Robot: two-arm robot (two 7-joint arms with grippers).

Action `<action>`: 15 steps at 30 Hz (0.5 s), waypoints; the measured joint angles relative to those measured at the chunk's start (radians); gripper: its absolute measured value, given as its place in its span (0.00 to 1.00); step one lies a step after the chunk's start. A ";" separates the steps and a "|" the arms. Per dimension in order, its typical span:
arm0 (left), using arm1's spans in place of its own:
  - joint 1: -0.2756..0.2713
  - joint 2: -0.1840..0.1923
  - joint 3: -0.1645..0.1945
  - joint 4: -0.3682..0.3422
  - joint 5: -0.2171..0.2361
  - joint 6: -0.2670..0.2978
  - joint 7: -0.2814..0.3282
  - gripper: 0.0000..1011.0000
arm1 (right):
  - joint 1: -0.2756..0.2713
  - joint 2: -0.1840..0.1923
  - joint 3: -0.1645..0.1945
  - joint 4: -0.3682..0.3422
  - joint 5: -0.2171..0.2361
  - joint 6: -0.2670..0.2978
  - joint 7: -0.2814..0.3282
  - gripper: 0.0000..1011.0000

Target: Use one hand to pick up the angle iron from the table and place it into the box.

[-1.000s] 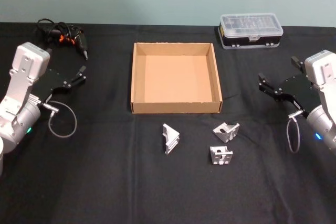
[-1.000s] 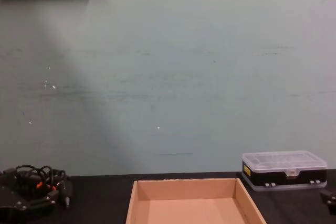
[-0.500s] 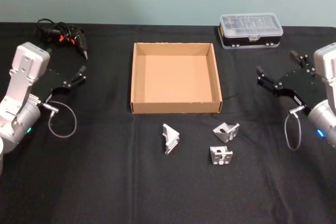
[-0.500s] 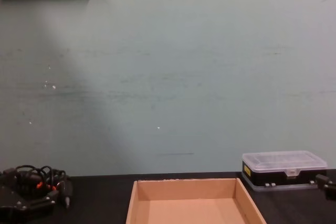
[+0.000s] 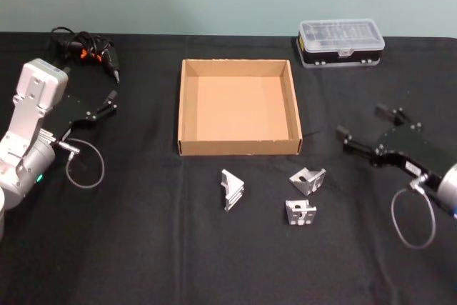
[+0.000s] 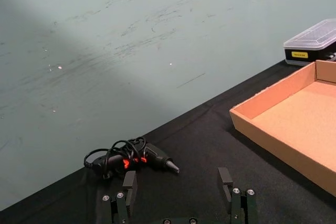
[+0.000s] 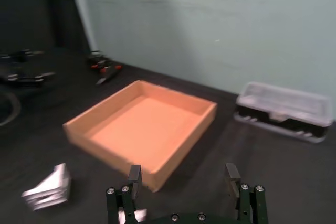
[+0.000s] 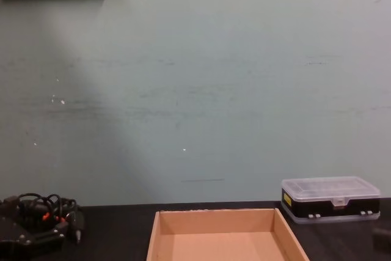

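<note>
Hovering spread near the nearest angle iron (image 5: 308, 179), the right hand (image 5: 362, 122) faces stiff, light, slick metal; pinching a flat flange seems safest. Left hand (image 5: 107, 103) idles, spread.

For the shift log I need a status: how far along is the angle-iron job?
Nothing done: the box is empty and all three angle irons lie on the table before it. Nothing in hand: the right gripper is open to their right, the left gripper open at far left. Left: grasp, lift, place.
</note>
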 joint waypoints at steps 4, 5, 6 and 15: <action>0.000 0.000 0.000 0.000 0.000 0.000 0.000 0.99 | -0.030 0.019 0.009 -0.027 0.024 0.028 0.047 0.99; 0.000 0.000 0.000 0.000 0.000 0.000 0.000 0.99 | -0.034 0.021 0.011 -0.031 0.025 0.032 0.052 0.99; 0.000 0.000 0.000 0.000 0.000 0.000 0.000 0.99 | -0.040 0.024 0.012 -0.036 0.026 0.036 0.058 0.99; 0.000 0.000 0.000 0.000 0.000 0.000 0.000 0.99 | -0.072 0.028 0.012 -0.064 -0.011 0.058 0.086 0.99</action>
